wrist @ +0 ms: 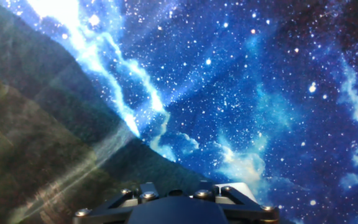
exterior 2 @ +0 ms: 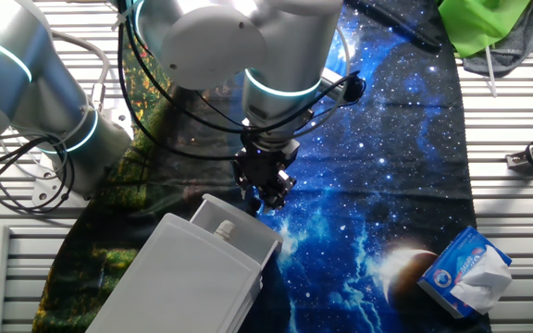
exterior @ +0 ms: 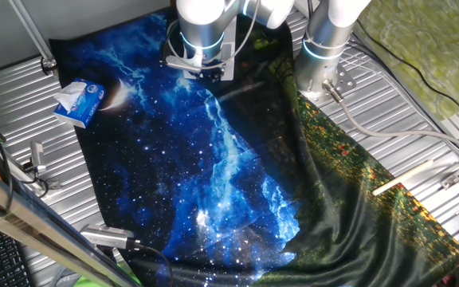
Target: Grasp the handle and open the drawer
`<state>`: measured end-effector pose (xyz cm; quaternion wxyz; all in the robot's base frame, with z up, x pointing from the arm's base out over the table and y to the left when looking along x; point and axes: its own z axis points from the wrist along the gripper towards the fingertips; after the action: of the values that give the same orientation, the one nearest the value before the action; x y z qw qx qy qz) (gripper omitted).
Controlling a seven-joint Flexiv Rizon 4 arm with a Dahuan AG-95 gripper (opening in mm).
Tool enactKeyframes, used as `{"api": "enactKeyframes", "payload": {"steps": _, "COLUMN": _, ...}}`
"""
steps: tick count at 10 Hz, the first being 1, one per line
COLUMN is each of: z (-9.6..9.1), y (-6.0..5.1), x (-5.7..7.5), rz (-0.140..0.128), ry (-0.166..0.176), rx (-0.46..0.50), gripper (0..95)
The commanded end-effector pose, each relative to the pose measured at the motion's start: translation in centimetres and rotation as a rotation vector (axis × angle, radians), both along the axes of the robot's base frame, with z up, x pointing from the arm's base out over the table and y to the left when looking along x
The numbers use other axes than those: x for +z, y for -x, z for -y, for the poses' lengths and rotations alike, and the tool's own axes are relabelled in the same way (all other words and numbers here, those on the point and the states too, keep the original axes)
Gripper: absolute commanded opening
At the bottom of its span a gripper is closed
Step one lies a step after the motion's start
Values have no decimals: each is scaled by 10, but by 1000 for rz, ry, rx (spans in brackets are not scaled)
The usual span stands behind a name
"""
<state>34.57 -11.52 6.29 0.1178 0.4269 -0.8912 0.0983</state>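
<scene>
Hovering low over the starry cloth (exterior 2: 387, 166), gripper (exterior 2: 268, 192) just beside the drawer (exterior 2: 192, 277) at the desk's edge. Drawer slid partway out. Handle hidden from view. Jaws: apart. Tissue box (exterior 2: 465, 271) well apart, near a corner.

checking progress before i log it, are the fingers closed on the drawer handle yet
No: the jaws are apart, and in the other fixed view the gripper hangs over the starry cloth, just beside the drawer, whose handle is hidden from view.
</scene>
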Motion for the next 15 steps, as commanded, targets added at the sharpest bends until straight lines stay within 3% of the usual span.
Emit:
{"api": "enactKeyframes", "payload": {"steps": 1, "z": -4, "y": -3, "x": 3, "rz": -3, "ry": 3, "rx": -3, "gripper": 380}}
{"api": "enactKeyframes", "payload": {"steps": 3, "z": -6, "y": -5, "x": 4, "rz": -4, "ry": 6, "rx": -8, "gripper": 380}}
{"api": "enactKeyframes", "payload": {"steps": 4, "z": -6, "y": -6, "x": 5, "rz": -2, "ry": 9, "rx": -14, "gripper": 0}}
{"api": "enactKeyframes", "payload": {"steps": 9, "z": -7, "y": -7, "x": 7, "rz": 4, "ry": 10, "rx": -25, "gripper": 0}}
{"api": "enactKeyframes", "payload": {"steps": 12, "z": -12, "y": -13, "x": 12, "rz": 6, "ry": 33, "rx": -32, "gripper": 0}}
{"api": "enactKeyframes", "payload": {"steps": 15, "z": -15, "y": -15, "x": 18, "rz": 24, "ry": 28, "rx": -57, "gripper": 0}}
